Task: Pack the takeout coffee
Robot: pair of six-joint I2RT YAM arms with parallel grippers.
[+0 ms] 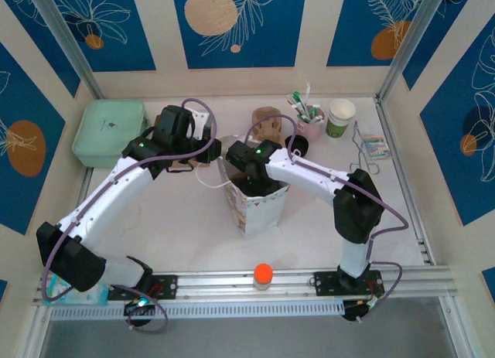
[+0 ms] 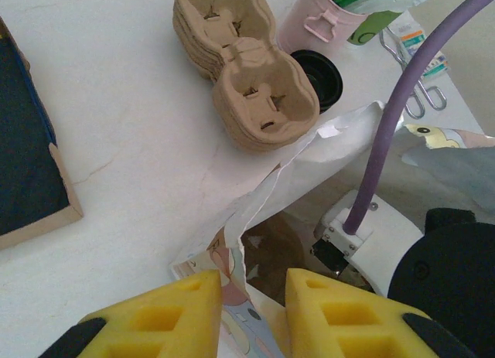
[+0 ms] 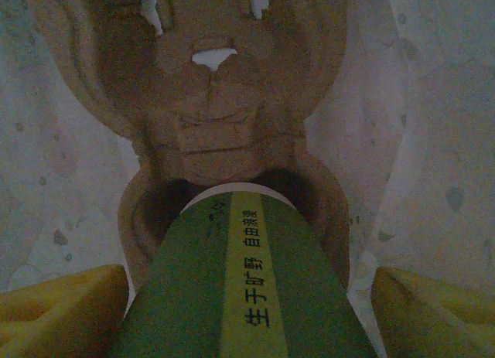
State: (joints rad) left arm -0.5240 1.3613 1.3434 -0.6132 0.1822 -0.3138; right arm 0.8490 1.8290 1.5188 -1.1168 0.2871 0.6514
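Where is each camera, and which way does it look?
Top external: above, behind the arm bases, looking down at the table; left arm and right arm meet at the paper bag.
Left wrist: on the left arm, looking past the left tool at the bag's edge, carrier stack and right arm.
Right wrist: inside the bag, looking past the right tool at a green cup in a brown carrier.
Shared: top and left wrist both see bag and carrier stack.

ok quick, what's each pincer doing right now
left pincer: closed on the paper bag rim
right pincer: closed around the takeout coffee, its base at the pulp carrier
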